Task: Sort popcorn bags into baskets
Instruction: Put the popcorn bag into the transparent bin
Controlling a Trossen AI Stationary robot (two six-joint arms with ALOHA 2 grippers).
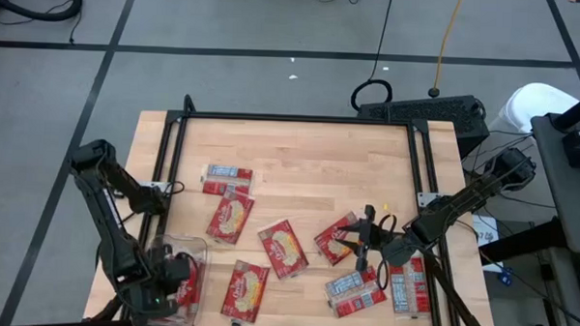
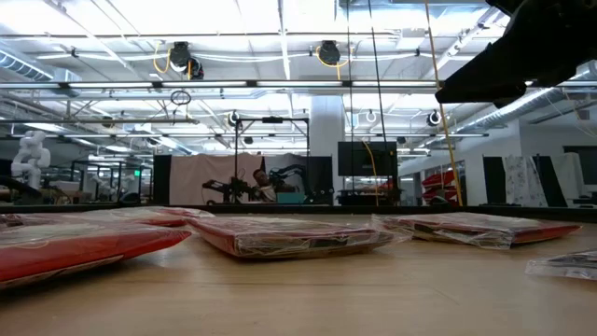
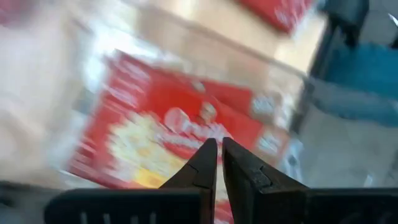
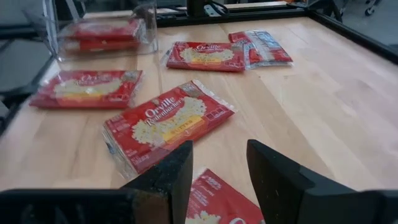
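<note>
Popcorn bags (image 4: 166, 122): flat red pkts w/ yellow popcorn pic; left gripper (image 3: 219, 163) nearly closed, right gripper (image 4: 219, 165) open.

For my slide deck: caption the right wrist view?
Open right pincer above red popcorn packets on wooden table, clear plastic bin beyond.

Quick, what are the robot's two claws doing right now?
Left gripper: shut, empty, over the bin.
Right gripper: open, empty, above a popcorn bag.
</note>
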